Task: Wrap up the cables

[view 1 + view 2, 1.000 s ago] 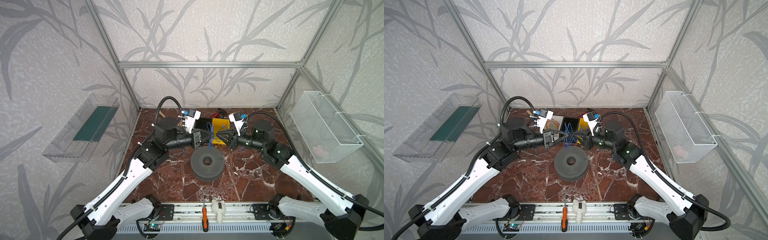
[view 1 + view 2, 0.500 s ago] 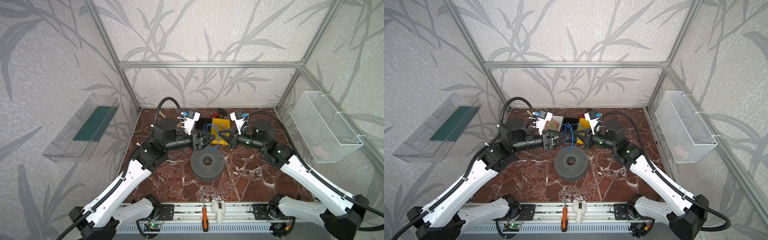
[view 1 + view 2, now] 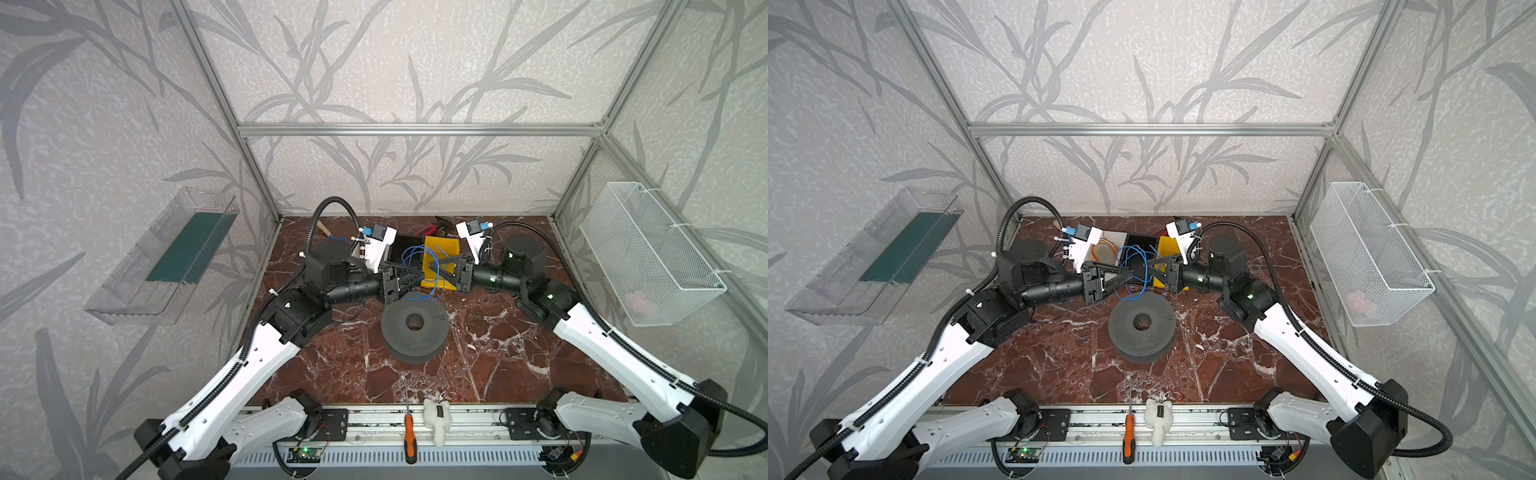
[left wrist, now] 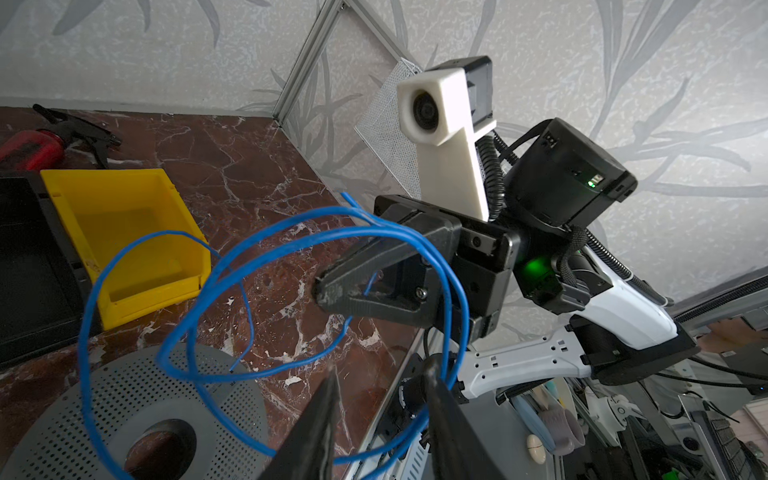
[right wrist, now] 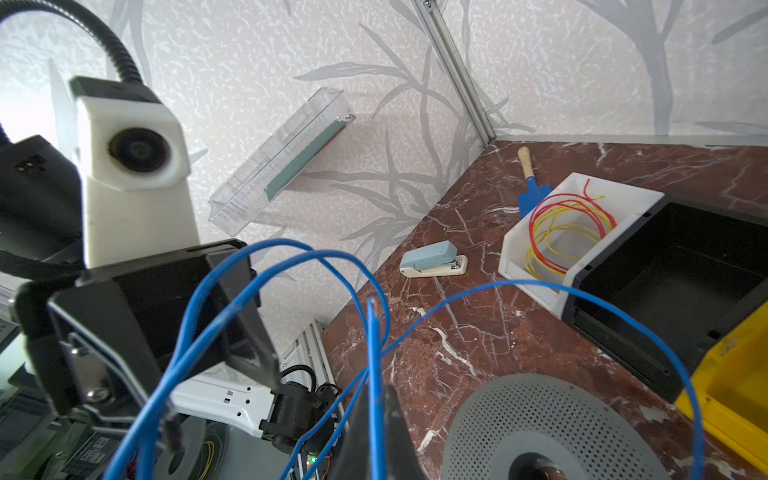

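Observation:
The cables are one thin bright-blue wire (image 3: pixel 420 266) (image 3: pixel 1133 254) hanging in loose loops between my two grippers, above the far edge of a grey perforated spool (image 3: pixel 415 328). My right gripper (image 5: pixel 374 392) (image 3: pixel 432 266) is shut on a strand of the blue wire (image 5: pixel 374 332), whose short cut end sticks out past the tips. My left gripper (image 4: pixel 382 365) (image 3: pixel 1130 275) faces it, open, with loops of the wire (image 4: pixel 448 291) passing between its fingers and around one of them. Neither finger presses on the wire.
Behind the grippers stand a yellow bin (image 3: pixel 446 249), a black bin (image 3: pixel 405 246) and a white bin (image 5: pixel 536 274) with red and yellow wires. A stapler (image 5: pixel 432 259) and a blue trowel (image 5: pixel 532 195) lie at the back left. A screwdriver (image 3: pixel 409 432) lies on the front rail.
My left gripper has gone from shut to open and drawn back a little. The blue wire has sprung from a tight bunch into wider loops. The right gripper has gone from part open to shut on it.

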Available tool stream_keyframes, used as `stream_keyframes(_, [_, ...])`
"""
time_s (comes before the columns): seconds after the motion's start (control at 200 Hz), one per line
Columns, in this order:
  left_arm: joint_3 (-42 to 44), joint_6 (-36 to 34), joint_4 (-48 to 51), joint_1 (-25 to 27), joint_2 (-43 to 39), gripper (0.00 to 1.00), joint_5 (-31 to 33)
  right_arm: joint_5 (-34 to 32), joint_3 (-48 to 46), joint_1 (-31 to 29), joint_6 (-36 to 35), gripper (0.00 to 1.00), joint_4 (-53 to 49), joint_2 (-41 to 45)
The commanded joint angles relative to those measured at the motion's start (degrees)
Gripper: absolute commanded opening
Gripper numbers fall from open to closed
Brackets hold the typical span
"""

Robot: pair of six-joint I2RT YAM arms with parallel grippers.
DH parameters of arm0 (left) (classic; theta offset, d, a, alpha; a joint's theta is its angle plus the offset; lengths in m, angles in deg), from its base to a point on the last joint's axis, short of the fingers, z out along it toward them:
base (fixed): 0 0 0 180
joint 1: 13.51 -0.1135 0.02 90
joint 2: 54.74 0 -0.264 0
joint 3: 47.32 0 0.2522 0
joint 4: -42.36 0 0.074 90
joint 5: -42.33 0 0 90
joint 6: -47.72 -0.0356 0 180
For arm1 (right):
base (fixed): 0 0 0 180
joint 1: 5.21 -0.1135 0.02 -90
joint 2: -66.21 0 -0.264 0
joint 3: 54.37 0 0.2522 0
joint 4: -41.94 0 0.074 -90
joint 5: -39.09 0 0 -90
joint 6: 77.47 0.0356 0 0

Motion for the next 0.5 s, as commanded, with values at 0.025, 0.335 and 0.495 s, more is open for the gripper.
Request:
stream_keyframes(0.025, [0.75, -1.11, -3.40, -0.40, 1.69, 0.38, 0.04, 4.40, 1.30, 0.02, 1.50, 0.00, 3.63, -0.04])
stream_keyframes(0.335, [3.44, 3.20, -16.27, -0.40, 4.56, 0.44, -1.20, 4.69, 0.53, -0.20, 0.03, 0.00, 2.59, -0.39])
stream_keyframes(0.495, [4.46, 6.21, -23.17, -0.40, 6.62, 0.52, -1.88, 3.84, 0.89, -1.07, -2.00, 0.00, 0.93, -0.39])
